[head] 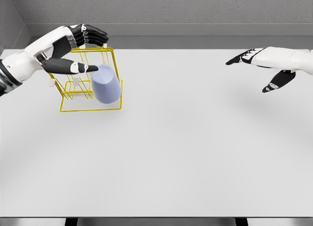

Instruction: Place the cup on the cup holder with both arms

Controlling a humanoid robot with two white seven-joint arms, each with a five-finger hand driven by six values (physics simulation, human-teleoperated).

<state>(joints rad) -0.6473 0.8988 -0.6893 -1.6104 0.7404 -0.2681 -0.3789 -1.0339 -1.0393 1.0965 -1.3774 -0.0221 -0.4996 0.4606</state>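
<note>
1. Cup (pixel 106 84): pale lavender, tilted, seated within the yellow wire cup holder (pixel 115 67) at roughly ten o'clock on the table, its wider end down and toward the rack's front rail.
2. Around it the holder's thin yellow rods form an open frame, a rectangular base rail on the tabletop and a higher loop behind the cup; small white pegs show on the left part of the frame.
3. From nine o'clock the left hand (pixel 80 50) reaches over the rack. Its thumb (pixel 78 67) stretches out straight, tip touching the cup's upper rim or just beside it; I cannot tell which. The other dark fingers (pixel 94 36) curl loosely above the rack's top loop. The hand grips nothing; it is a relaxed, unclosed hand.
4. Well apart, at about two o'clock, the right hand (pixel 266 62) hovers over the table with fingers extended flat and spread, empty, pointing toward the middle.
5. Under everything lies the white table (pixel 186 152), with a grey wall behind its far edge.
</note>
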